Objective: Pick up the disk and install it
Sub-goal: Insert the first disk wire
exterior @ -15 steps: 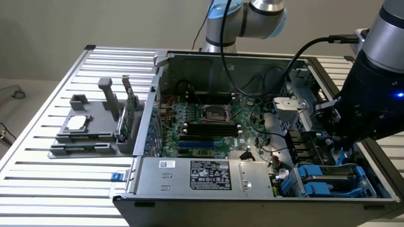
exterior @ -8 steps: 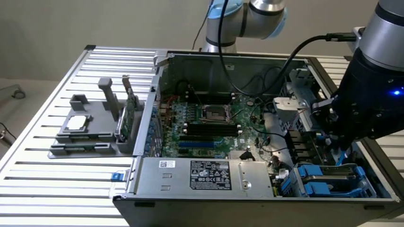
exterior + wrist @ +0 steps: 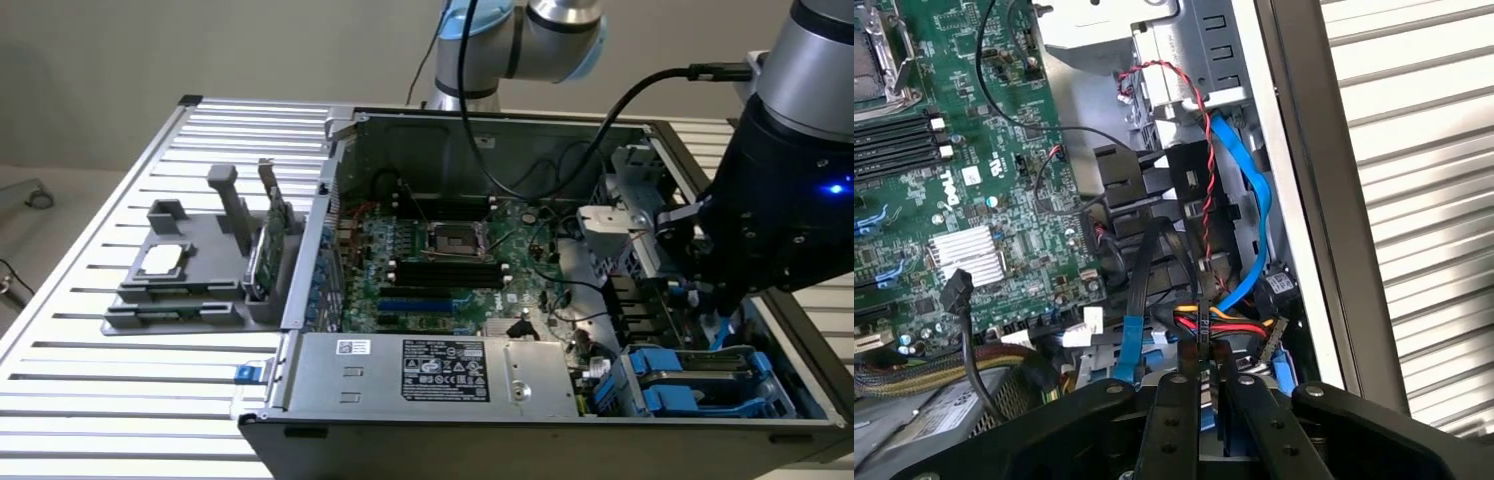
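Observation:
My gripper (image 3: 717, 303) hangs over the drive bay at the exterior view's right end of the open computer case (image 3: 334, 170). Its fingers (image 3: 1176, 420) stand close together, shut on a thin upright thing. A narrow blue cable runs down beside them towards the bay. In the wrist view my gripper (image 3: 1207, 388) points down among black, red and yellow cables, with blue carrier plastic (image 3: 1282, 368) beside it. The disk's metal face and label are hidden.
Blue drive carriers (image 3: 687, 385) sit in the bay below. A blue data cable (image 3: 1246, 200) and a red-black twisted wire (image 3: 1204, 150) cross the bay. The motherboard (image 3: 441, 260) fills the case's middle. A grey holder (image 3: 187, 275) with a chip and green card (image 3: 276, 250) stands on the slatted table (image 3: 134, 390).

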{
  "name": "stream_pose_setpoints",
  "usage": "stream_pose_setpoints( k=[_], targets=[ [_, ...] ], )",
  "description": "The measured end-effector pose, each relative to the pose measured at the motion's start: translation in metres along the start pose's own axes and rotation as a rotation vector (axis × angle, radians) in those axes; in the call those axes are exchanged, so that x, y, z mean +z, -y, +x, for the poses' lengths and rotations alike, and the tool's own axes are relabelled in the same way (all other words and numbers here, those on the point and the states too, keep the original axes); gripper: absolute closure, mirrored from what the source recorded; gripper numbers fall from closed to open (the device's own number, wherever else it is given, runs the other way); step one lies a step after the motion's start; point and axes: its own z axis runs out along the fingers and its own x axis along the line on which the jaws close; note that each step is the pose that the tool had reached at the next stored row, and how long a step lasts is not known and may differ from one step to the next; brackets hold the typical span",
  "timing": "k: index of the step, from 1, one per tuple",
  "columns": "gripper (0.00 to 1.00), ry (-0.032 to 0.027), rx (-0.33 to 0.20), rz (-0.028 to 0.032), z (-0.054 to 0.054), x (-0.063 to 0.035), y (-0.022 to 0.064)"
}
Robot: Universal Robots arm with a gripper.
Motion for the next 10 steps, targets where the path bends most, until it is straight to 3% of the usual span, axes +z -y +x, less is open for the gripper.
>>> stream_pose_setpoints(
  k=[2, 4, 7, 10],
  targets=[
    [0.83, 0.0030, 0.006, 0.0097, 0.0001, -0.0004, 0.0000],
    [0.83, 0.0084, 0.012, 0.0268, 0.0002, -0.0003, 0.0001],
    [0.83, 0.0191, 0.019, 0.0598, 0.0002, -0.0003, 0.0001],
    [0.83, 0.0314, 0.022, 0.0987, 0.0002, -0.0003, 0.0002]
  ],
)
